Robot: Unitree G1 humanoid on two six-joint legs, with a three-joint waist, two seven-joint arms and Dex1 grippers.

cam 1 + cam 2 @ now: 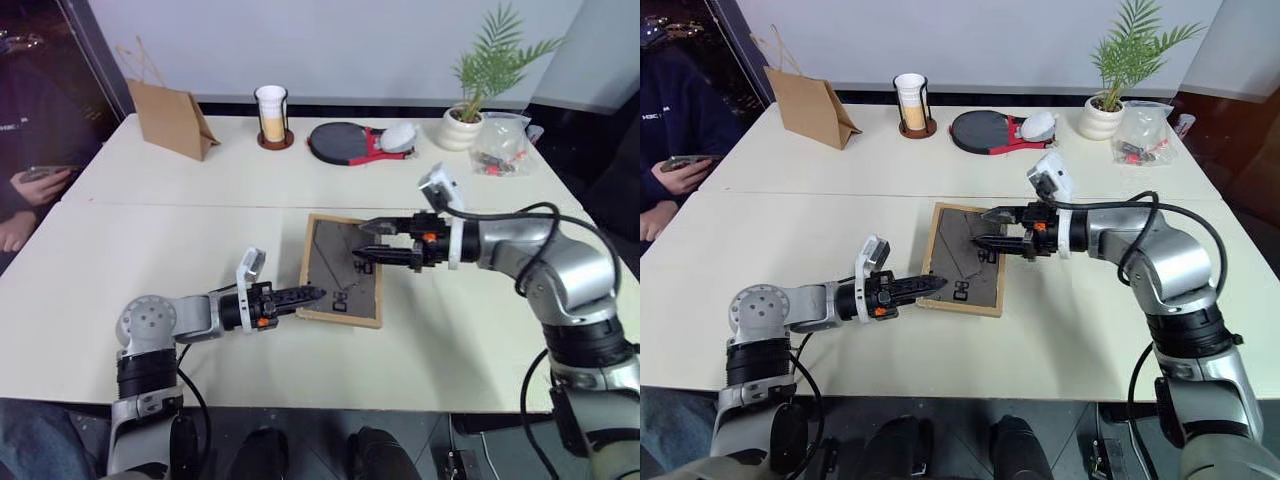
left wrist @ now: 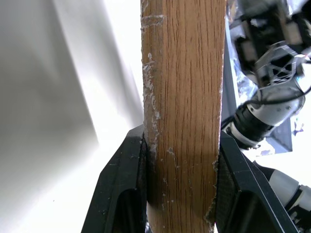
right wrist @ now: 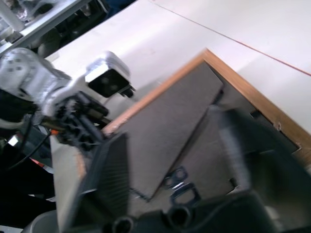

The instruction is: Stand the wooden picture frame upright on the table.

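Near the table's (image 1: 150,240) middle, our left gripper (image 1: 300,296) pinches one edge of the small light-wood picture frame (image 1: 342,270), dark back up, tilted. Our right gripper (image 1: 380,241) hovers wide open above the fold-out stand; that lone edge pinch may let the frame slip flat.

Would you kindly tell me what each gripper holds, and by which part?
The left gripper clamps the picture frame by its wooden edge. The right gripper, jaws open over the frame's back, holds nothing.

The wooden picture frame (image 1: 343,269) lies back-up, hiding its front; the person (image 1: 30,130) is edge-cropped.
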